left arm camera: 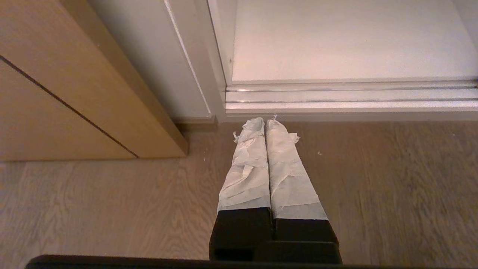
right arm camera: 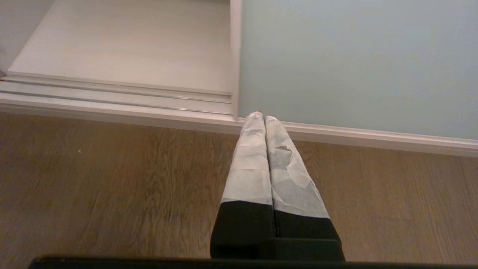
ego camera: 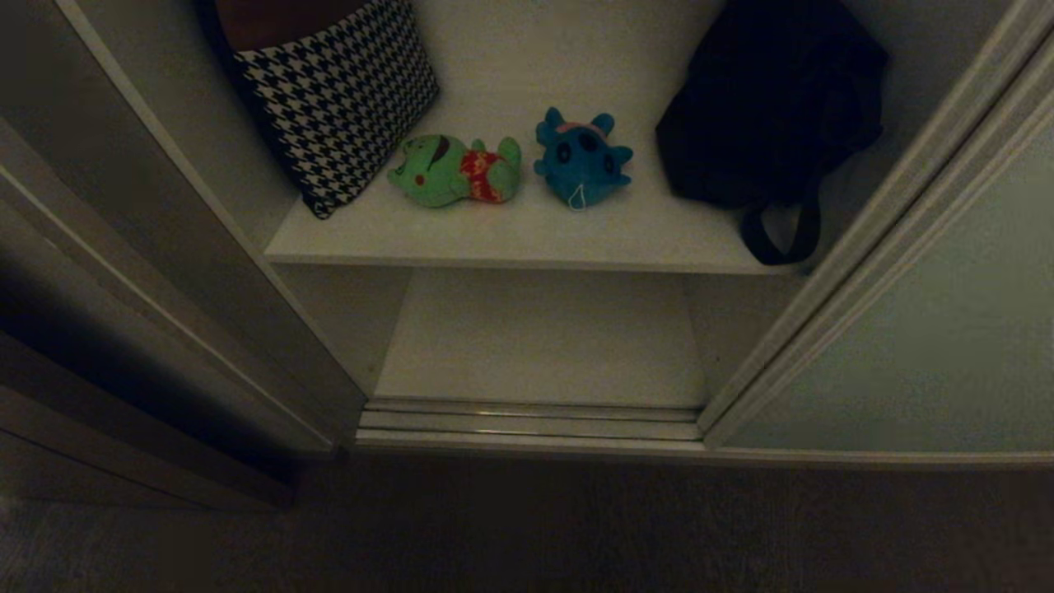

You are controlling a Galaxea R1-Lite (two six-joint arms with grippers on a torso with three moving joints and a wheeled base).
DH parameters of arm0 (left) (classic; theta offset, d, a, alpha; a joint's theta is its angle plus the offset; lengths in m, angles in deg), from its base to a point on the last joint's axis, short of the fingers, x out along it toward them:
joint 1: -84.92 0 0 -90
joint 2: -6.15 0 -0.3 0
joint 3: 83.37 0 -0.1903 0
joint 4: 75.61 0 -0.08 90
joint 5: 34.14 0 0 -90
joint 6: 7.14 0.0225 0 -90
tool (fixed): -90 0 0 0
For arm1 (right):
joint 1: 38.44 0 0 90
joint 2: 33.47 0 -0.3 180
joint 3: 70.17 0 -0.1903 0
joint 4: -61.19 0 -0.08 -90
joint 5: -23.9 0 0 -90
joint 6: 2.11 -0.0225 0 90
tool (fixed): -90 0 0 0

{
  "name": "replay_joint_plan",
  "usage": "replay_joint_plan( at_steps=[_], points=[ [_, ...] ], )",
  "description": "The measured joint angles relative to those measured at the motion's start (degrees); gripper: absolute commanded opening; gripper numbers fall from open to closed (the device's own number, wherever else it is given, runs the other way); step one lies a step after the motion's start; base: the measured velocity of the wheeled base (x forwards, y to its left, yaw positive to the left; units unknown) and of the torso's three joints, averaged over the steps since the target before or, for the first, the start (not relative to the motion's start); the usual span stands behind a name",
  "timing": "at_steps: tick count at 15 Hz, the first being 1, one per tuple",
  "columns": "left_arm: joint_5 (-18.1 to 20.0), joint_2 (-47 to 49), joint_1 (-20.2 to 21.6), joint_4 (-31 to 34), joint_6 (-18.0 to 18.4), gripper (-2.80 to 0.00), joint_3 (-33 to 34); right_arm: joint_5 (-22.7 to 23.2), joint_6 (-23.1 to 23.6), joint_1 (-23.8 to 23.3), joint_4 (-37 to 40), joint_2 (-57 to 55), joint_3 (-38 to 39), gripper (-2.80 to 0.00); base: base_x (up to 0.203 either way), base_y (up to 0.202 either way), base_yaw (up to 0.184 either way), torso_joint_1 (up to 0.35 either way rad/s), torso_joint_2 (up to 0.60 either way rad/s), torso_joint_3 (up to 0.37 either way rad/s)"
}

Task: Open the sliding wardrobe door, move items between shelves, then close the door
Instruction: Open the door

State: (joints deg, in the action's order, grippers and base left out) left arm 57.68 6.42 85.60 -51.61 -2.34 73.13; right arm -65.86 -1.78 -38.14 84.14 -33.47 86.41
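The door stands open at three o'clock, and both toys lie on the upper shelf. Both grippers, left and right, hang low over the floor, jaws closed and empty. Next, I judge, one must rise, open and reach a toy.

houndstooth cushion and black bag cropped by top edge, sliding wardrobe door cropped at right

2 plush toys on upper shelf
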Motion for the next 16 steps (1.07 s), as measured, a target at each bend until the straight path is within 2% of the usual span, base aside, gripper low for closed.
replay_joint_plan(
  at_steps=[6,16],
  points=[
    [0.0,-0.4,0.0,-0.2,-0.7,-2.80,0.1,0.0,0.0,0.0,0.0,0.0,-0.1,-2.80,0.000,0.000,0.000,0.000,0.00,0.000],
    [0.0,-0.4,0.0,-0.3,-0.9,-2.80,0.1,0.0,0.0,0.0,0.0,0.0,0.0,-2.80,0.168,0.000,0.001,0.002,0.00,0.003]
  ],
)
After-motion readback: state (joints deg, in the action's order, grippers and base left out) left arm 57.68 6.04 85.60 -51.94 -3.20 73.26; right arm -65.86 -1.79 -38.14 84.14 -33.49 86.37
